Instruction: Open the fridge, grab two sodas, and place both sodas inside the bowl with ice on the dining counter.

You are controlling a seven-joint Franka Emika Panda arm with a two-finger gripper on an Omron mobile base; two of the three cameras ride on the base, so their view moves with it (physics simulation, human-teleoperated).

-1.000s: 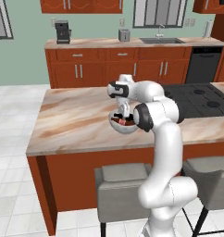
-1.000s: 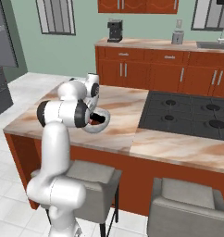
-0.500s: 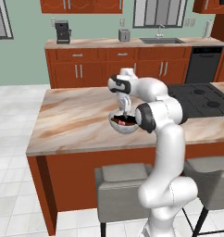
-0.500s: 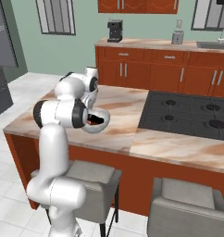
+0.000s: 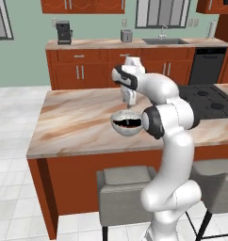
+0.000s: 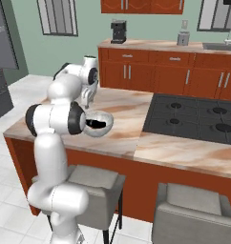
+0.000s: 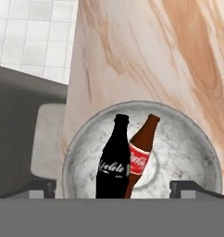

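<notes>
Two sodas are lying in the bowl with ice (image 7: 188, 139): the black soda (image 7: 113, 163) and the brown soda (image 7: 138, 159) are leaning against each other, necks pointing away from the hand camera. The bowl is sitting on the dining worktop (image 5: 78, 122) close to its near long edge, above a grey stool (image 5: 127, 188). The gripper (image 5: 128, 104) is hanging just over the bowl with its fingers (image 7: 40, 189) spread wide apart and gripping nothing (both bottles are lying free between the tips). Judging from this, both drops look done, so the step in hand is the retreat. Doing it well is meaning lifting straight up along the hand's own axis, keeping the fingers apart, and avoiding any sideways sweep that could be clipping a bottle neck or nudging the bowl toward the worktop's edge.
</notes>
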